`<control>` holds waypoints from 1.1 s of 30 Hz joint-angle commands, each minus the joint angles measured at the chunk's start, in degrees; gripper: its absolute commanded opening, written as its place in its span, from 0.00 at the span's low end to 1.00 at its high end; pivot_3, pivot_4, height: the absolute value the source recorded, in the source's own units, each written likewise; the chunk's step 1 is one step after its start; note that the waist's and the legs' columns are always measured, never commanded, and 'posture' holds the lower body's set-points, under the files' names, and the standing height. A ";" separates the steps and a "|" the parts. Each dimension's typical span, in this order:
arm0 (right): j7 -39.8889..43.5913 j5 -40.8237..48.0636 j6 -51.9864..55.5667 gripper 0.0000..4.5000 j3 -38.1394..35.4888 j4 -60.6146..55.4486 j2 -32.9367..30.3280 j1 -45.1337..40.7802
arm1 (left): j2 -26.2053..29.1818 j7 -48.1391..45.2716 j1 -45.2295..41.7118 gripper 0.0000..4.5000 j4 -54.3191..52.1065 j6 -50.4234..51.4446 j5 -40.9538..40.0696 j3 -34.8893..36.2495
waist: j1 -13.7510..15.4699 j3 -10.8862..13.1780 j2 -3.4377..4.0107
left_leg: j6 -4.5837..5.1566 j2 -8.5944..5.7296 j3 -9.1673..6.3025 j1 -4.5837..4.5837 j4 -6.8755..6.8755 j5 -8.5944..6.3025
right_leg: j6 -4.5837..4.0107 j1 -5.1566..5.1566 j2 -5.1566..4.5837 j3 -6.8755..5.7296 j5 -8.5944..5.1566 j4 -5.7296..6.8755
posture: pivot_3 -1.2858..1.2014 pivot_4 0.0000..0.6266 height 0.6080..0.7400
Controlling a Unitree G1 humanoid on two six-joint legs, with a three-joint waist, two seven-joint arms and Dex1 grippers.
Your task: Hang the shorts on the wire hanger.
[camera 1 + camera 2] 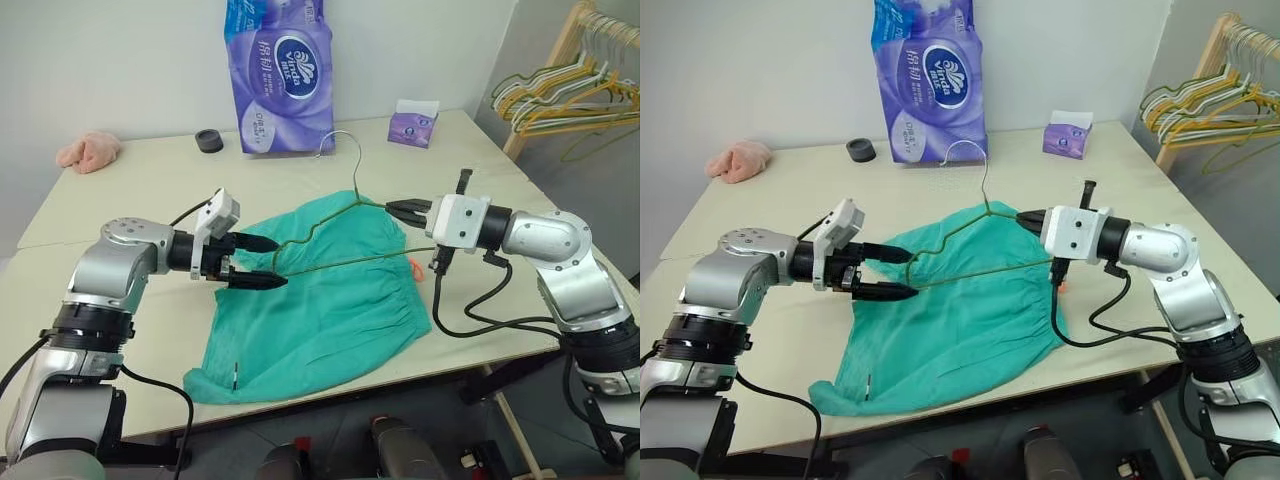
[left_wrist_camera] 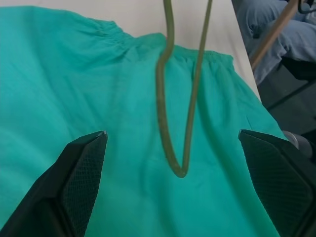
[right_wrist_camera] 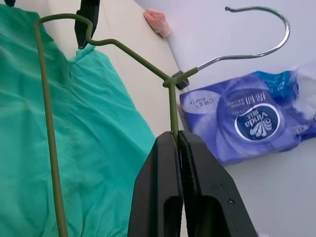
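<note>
Shorts (image 1: 310,300) lie flat; right hand (image 1: 392,208) pinches wire hanger (image 1: 330,240), its far corner between the wide-open left hand (image 1: 262,262) at 9 o'clock.

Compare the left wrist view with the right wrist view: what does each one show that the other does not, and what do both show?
Left wrist view alone: the open left gripper with the hanger's narrow end between its fingers, touching neither.
Right wrist view alone: the right gripper shut on the hanger's wire below the hook, the purple pack, the pink cloth.
Both: the shorts on the table.
</note>
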 commanded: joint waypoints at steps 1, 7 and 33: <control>0.57 0.64 -0.34 0.01 -0.43 -2.58 0.74 -2.28 | 0.25 0.21 -0.19 1.00 -1.51 -0.83 0.55 0.27 | -0.03 0.00 0.00 | 0.00 0.00 0.00 0.00 0.00 0.00 | 0.00 0.00 0.00 0.00 0.00 0.00 | 0.43 0.16 1.00; 1.04 1.06 1.66 0.00 -0.46 -4.23 1.90 -2.74 | -1.13 0.91 -0.30 0.88 -1.28 -0.52 0.72 -0.03 | 0.03 0.00 0.00 | 0.00 0.00 -0.01 0.00 0.00 0.00 | -0.01 -0.01 0.00 -0.01 0.01 0.01 | 0.43 0.17 1.00; 9.46 9.67 21.29 0.83 -6.25 -11.18 -7.27 3.96 | 1.23 1.94 3.74 0.00 -7.56 -4.98 4.15 -0.63 | 0.31 0.00 0.00 | 0.00 -0.01 -0.01 -0.01 0.02 0.00 | -0.02 -0.01 -0.02 -0.01 0.01 0.01 | 0.43 0.16 1.00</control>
